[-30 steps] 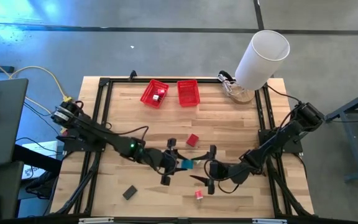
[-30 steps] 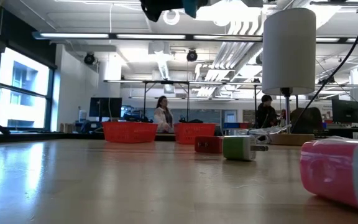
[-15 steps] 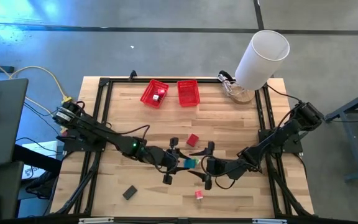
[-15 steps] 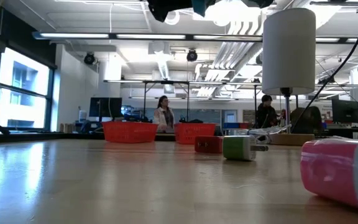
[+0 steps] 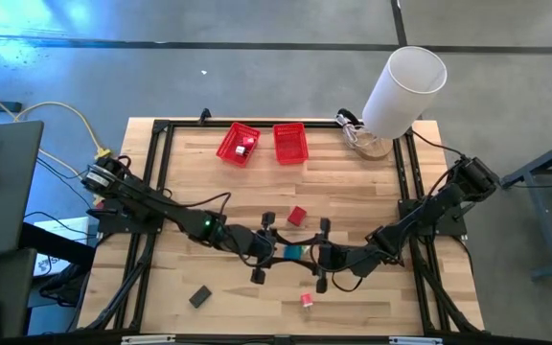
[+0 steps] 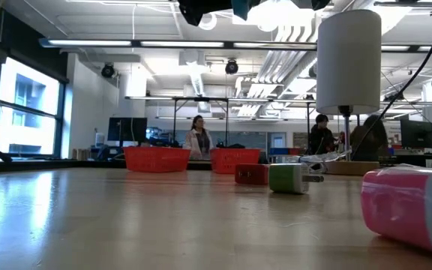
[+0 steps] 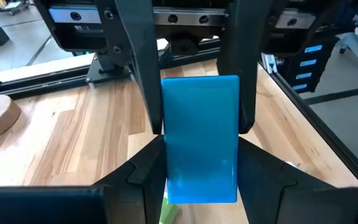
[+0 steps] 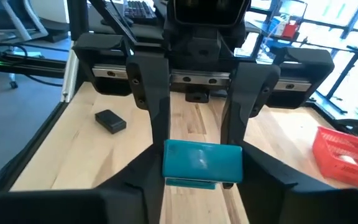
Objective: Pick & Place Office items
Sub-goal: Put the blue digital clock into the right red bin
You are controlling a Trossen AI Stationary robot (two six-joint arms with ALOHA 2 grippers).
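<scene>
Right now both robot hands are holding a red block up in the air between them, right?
Not red. The block is teal, as both wrist views show. The rest holds: the left gripper and right gripper both have their fingers on it, above the table.

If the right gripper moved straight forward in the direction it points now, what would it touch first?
Most likely the left gripper. The right gripper faces it head-on, and both sets of fingers close on the same teal block, so the block and the opposing fingers block the way at once.
</scene>
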